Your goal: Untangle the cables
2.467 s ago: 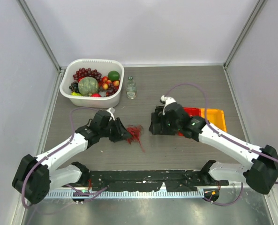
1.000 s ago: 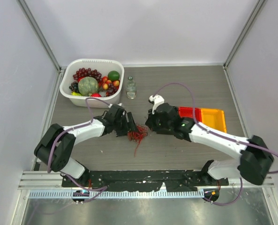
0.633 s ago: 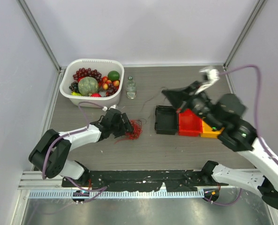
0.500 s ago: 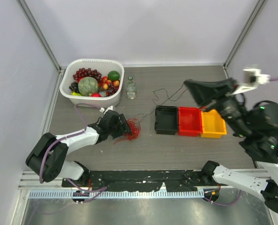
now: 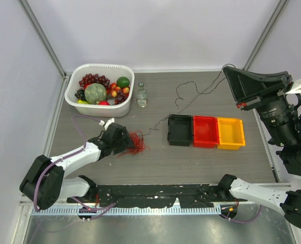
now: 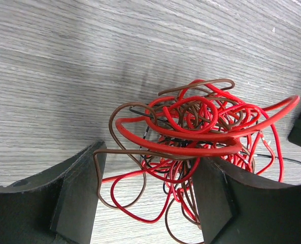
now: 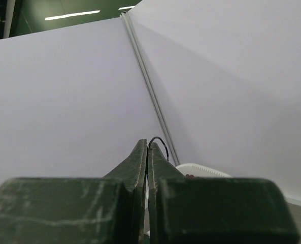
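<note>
Cables: loose clump of thin red and brown-black wire, lying on table just left of black bin.

Handling: expect almost no weight, springy loops, little friction. Expect whole clump to drag along under a pull on 1 strand without an anchor. Judge as not fragile, yet prone to tightening into knots under a hard pull. Take hold at a free end or an outer loop, never at the dense core. Anchor clump on the side away from black bin.

Left gripper: jaws wide, 1 finger on each side of clump, wires touching both inner faces. Cannot tell of any squeeze.

Right gripper: fingers pressed flat together, pinching dark strand, high up beyond far-right side of black bin.

Top view only: full run of dark strand, from clump, past far-left corner of black bin, in slack curls up to right gripper. Clump a mere red blur.

Left wrist view only: separate loops, brown wire threaded through red, 1 fine black line leaving toward black bin.

Right wrist view only: small black loop poking out above closed fingertips; a strip of table, no clump.
</note>
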Robot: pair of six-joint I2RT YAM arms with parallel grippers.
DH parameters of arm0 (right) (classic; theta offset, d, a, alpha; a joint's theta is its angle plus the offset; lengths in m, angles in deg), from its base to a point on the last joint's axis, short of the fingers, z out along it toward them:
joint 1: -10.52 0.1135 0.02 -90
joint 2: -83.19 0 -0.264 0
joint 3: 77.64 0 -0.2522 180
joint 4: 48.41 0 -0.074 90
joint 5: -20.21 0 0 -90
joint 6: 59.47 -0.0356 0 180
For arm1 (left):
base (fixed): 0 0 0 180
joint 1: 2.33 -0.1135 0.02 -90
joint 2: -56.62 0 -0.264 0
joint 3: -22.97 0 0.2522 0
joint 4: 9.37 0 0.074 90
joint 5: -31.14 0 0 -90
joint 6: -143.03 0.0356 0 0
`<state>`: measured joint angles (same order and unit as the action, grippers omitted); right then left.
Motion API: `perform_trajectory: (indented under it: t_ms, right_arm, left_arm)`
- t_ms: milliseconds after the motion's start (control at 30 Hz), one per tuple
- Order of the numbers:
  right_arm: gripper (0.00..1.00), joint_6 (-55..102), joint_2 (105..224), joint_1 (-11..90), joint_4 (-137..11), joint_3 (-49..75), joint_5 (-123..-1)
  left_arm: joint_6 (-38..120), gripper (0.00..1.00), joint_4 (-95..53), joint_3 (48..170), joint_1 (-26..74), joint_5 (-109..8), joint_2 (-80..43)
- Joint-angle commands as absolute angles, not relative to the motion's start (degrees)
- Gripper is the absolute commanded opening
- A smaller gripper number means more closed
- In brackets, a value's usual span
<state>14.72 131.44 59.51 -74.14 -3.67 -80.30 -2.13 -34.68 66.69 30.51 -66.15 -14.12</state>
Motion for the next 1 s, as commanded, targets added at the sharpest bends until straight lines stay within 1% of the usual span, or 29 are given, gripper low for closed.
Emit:
perform_trajectory:
  t_ms: [0,133,200,300,433,600,633,667,733,867,967]
  right_arm:
    - [0.01,18.93,133.55,59.74,-72.72,-10.61,-82.72]
    - [0.01,20.95,134.25,59.65,-72.54,-17.03,-81.13]
    - [0.01,22.53,133.91,59.56,-72.9,-18.19,-82.44]
    - [0.01,24.99,131.19,59.74,-72.81,-16.79,-86.12]
    - [0.01,25.09,128.28,59.65,-71.67,-10.64,-89.04]
    - [0.01,24.21,130.12,59.65,-72.89,-1.61,-93.25]
    - [0.01,24.03,130.73,59.74,-72.98,1.2,-93.87]
    - [0.01,24.12,131.78,59.65,-73.16,2.45,-95.44]
    - [0.01,24.38,133.54,59.74,-73.16,7.28,-98.69]
    - [0.01,24.03,136.09,59.56,-70.88,16.95,-103.19]
    - [0.01,23.24,138.38,59.56,-70.09,24.23,-102.67]
  left_arm:
    - [-0.85,0.71,-38.69,65.39,28.78,-69.85,-14.31]
    - [-1.46,0.7,-38.16,63.55,26.15,-68.97,-15.28]
    - [-1.64,0.7,-37.9,62.23,24.31,-68.35,-14.58]
    - [-1.2,0.69,-37.98,60.91,21.58,-66.69,-11.42]
    - [0.38,0.69,-40.18,61.96,21.31,-65.72,-6.33]
    - [1.44,0.7,-39.65,63.54,21.31,-59.75,-1.22]
    - [1.53,0.73,-39.48,63.8,21.31,-59.13,-0.34]
    - [1.7,0.75,-39.13,64.07,21.31,-55.73,0.19]
    - [1.97,0.81,-38.86,64.68,21.31,-52.46,1.33]
    - [2.4,0.85,-41.58,66.35,21.31,-49.28,3.0]
    - [3.02,0.88,-43.69,67.23,21.31,-49.1,5.28]
